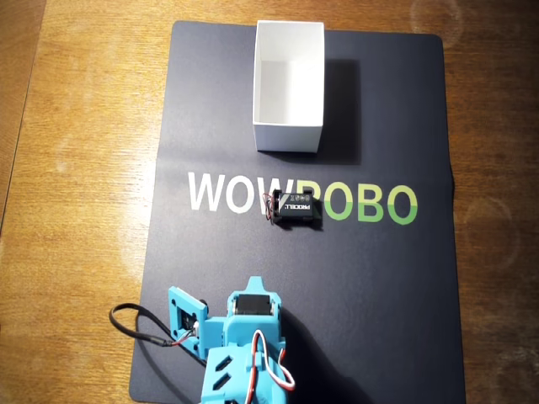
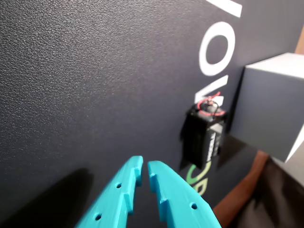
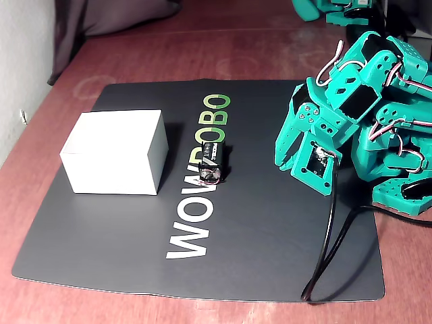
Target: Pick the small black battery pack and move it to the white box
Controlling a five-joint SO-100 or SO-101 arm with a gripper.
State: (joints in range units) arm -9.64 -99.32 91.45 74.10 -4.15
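Closest in the wrist view, the gripper [image 2: 144, 170] points out over the dark mat [image 2: 85, 85], its two turquoise fingers [image 2: 118, 190] nearly pressed together with only a thin slit between the tips, and nothing is pinched in them. In the overhead view the blue arm [image 1: 240, 345] sits folded at the bottom edge of the mat, with a black cable [image 1: 139, 324] looping off to its left onto the wooden table [image 1: 84, 168].

Further out, the small black battery pack [image 1: 296, 208] lies flat on the mat, right on the WOWROBO lettering [image 1: 227, 192], covering the spot where the white letters meet the green ones. Its thin red wires [image 1: 271, 209] curl at its left end in the overhead view. It is well clear of the gripper, untouched.

Beyond that, the white box [image 1: 289, 84] stands upright near the far edge of the mat, open on top with its inside bare. The pack sits near the box but apart from it, with a strip of mat between them, as the fixed view also shows: pack [image 3: 212, 162] just right of the box [image 3: 115, 152] there.
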